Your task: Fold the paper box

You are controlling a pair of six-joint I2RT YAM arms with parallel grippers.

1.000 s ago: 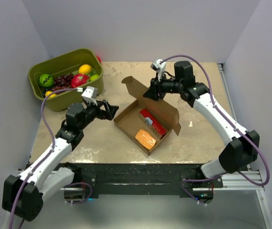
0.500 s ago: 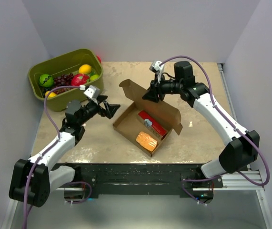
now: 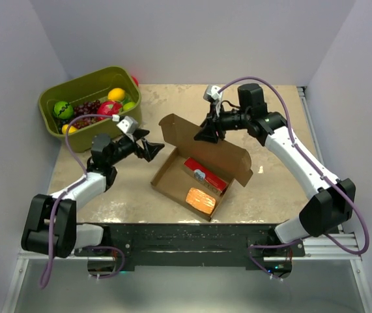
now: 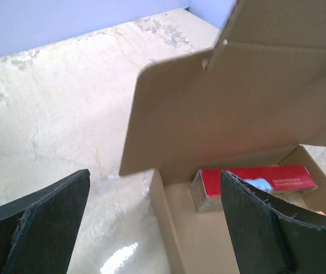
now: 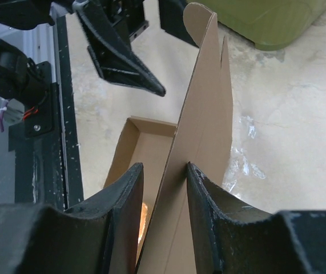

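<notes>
- The only printing in view is on the flat red carton (image 4: 253, 179) lying inside the box. It carries a pale round mark, too small and blurred to read.
- The shallow brown corrugated-cardboard paper box (image 3: 172, 171) bears no print or label. It sits near the middle of the table, turned at an angle. Its base tray lies on the surface, and its big lid panel is raised on the far side with a rounded flap at the lid's left end.
- The table (image 3: 124, 189) is a beige, marbled, slightly glossy top. Plain pale lavender-grey walls (image 3: 172, 39) close it in on three sides, and a black rail (image 3: 186, 236) runs along the near edge.
- A small orange block (image 3: 200, 199) lies in the near end of the tray, just beside the red carton.
- An olive-green plastic bin (image 3: 98, 138) stands at the far left corner, well apart from the box. It holds toy fruit (image 3: 109, 108): a green ball, dark grapes, and red and yellow pieces.
- The right gripper (image 3: 209, 135) is narrowed onto the upright lid panel, one black finger on each face of the cardboard.
- The left gripper (image 3: 149, 149) is spread wide and holds nothing. It is just left of the box, aimed at the rounded flap, which shows in the upper right of its wrist view.
</notes>
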